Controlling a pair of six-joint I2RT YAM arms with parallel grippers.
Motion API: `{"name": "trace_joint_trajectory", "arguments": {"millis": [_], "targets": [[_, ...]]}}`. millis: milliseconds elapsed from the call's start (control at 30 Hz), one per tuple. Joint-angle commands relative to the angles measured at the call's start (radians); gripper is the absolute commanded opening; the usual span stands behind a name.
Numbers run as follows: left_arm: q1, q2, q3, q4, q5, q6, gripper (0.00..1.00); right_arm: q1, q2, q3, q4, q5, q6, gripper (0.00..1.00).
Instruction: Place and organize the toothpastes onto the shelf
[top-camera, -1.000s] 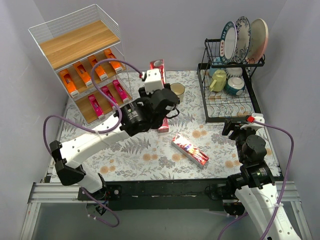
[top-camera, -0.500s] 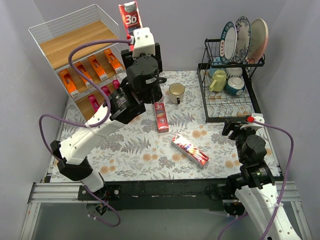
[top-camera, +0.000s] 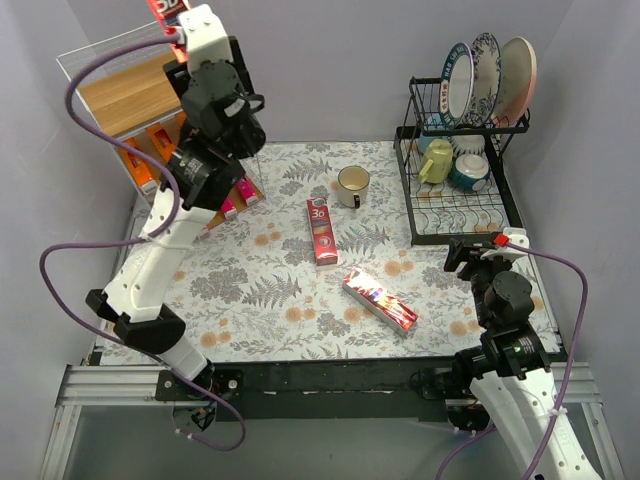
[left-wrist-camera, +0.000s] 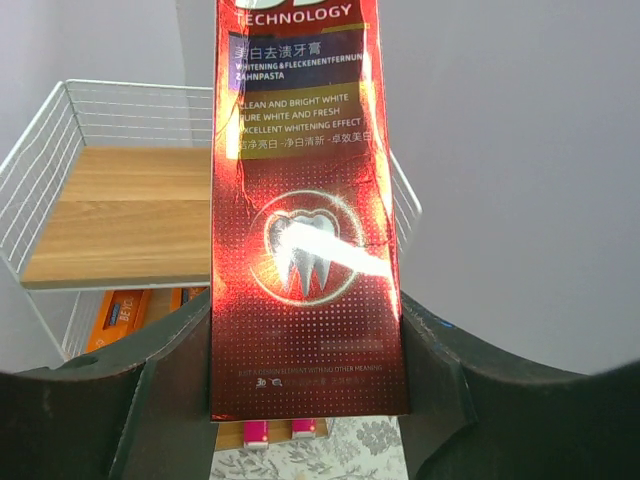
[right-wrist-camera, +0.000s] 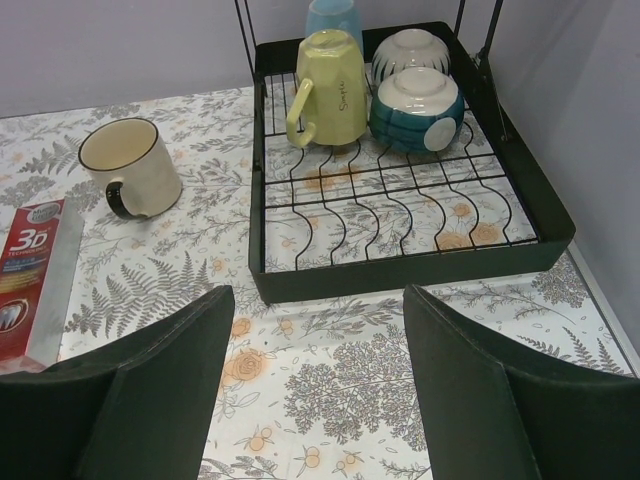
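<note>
- Left jaws grip a dark red carton (left-wrist-camera: 305, 250) upright, held high by the shelf (left-wrist-camera: 120, 215) top board, far left.
- Right jaws stand open and empty, near right.
- A second carton (top-camera: 321, 230) and a third carton (top-camera: 380, 300) lie flat on the counter (top-camera: 250, 290).

— What are the arms built from?
— The left arm (top-camera: 150, 272) is a run of white shell links between round black joints. The right arm (top-camera: 520, 405) is built the same way.
— Any cables?
— A purple cable (top-camera: 41, 272) trails in wide loops from behind the left hand (left-wrist-camera: 305, 315). A second purple cable (top-camera: 578, 300) arcs away from behind the right hand (right-wrist-camera: 317, 300).
— And the hands?
— Each has two broad, matte, dark fingers (right-wrist-camera: 150, 390), wedge-shaped and smooth, without markings. Just behind the left hand sits a boxy white block (top-camera: 205, 32). The block behind the right hand carries a small red tab (top-camera: 497, 238).
</note>
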Motion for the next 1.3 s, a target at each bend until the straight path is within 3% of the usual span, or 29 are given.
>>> {"name": "trace_joint_trajectory", "arguments": {"millis": [0,200,400,1067,1267], "targets": [[0.113,0.003,0.075,-0.184,0.162,-0.153,0.27,0.008,-0.007,-0.004,0.06,-0.002,-0.012,0.76],[0.287,0.038,0.078,-0.348,0.358,-0.348,0.29,0.009,-0.004,-0.004,0.06,-0.004,-0.014,0.76],[0.387,0.09,0.104,-0.391,0.452,-0.402,0.33,0.012,-0.002,-0.007,0.063,-0.01,-0.017,0.76],[0.435,0.187,0.143,-0.294,0.539,-0.439,0.67,0.021,-0.005,-0.015,0.071,-0.008,-0.023,0.75],[0.434,0.193,0.137,-0.247,0.576,-0.445,0.68,0.023,-0.007,-0.018,0.069,-0.008,-0.026,0.75]]}}
